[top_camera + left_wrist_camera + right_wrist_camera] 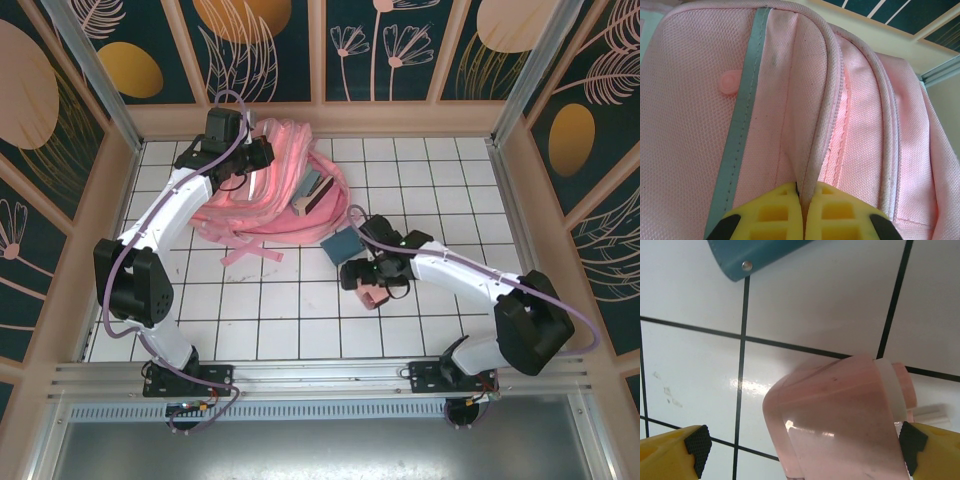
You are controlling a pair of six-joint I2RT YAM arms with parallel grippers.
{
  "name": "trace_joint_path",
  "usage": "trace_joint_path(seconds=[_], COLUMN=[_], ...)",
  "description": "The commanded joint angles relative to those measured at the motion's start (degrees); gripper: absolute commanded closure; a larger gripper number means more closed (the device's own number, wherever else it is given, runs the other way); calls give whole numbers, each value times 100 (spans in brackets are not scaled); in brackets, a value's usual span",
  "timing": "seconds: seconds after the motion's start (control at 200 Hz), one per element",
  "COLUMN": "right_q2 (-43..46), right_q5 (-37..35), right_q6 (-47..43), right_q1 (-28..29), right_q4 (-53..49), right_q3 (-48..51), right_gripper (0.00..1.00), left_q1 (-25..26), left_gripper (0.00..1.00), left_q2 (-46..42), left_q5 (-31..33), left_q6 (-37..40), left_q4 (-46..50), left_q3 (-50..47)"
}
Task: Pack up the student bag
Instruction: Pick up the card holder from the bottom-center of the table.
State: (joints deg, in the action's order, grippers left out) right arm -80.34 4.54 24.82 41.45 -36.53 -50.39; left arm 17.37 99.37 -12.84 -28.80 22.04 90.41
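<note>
The student bag (262, 195), a big soft pink backpack, lies at the back left of the tiled table. My left gripper (258, 157) is shut on its top edge. The left wrist view shows the yellow fingers (775, 212) pinching the piped rim of the bag (812, 150) beside the zip. A small pink box (373, 296) lies on the tiles right of centre, with my right gripper (366, 282) over it. In the right wrist view the pink box (840, 420) sits between wide-open jaws; the left fingertip (696, 447) stands well clear of it.
A teal notebook (342, 243) lies just beyond the pink box; its corner (750, 252) shows at the top of the right wrist view. A dark flat item (313, 196) sticks out of the bag's right side. Pink straps (250, 250) trail toward the front. High walls ring the table.
</note>
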Motion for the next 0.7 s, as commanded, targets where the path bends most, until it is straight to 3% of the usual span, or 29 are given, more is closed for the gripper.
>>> trace_joint_path(seconds=[0.0, 0.2, 0.445, 0.69], right_q2=[-187, -660, -728, -451], right_q5=[-229, -673, -942, -1058], right_q6=[-185, -197, -113, 49], right_q1=[196, 554, 629, 636], right_q4=[-185, -256, -289, -302], right_q3=[39, -173, -257, -611], right_gripper=[1, 3, 32, 42], left_q1=[17, 4, 4, -29], left_gripper=[100, 100, 100, 100], left_q2=[-348, -365, -436, -525], left_q5=[32, 71, 95, -12], left_q6=[59, 136, 163, 75], left_q4=[-508, -438, -451, -561], left_q3=[51, 71, -2, 41])
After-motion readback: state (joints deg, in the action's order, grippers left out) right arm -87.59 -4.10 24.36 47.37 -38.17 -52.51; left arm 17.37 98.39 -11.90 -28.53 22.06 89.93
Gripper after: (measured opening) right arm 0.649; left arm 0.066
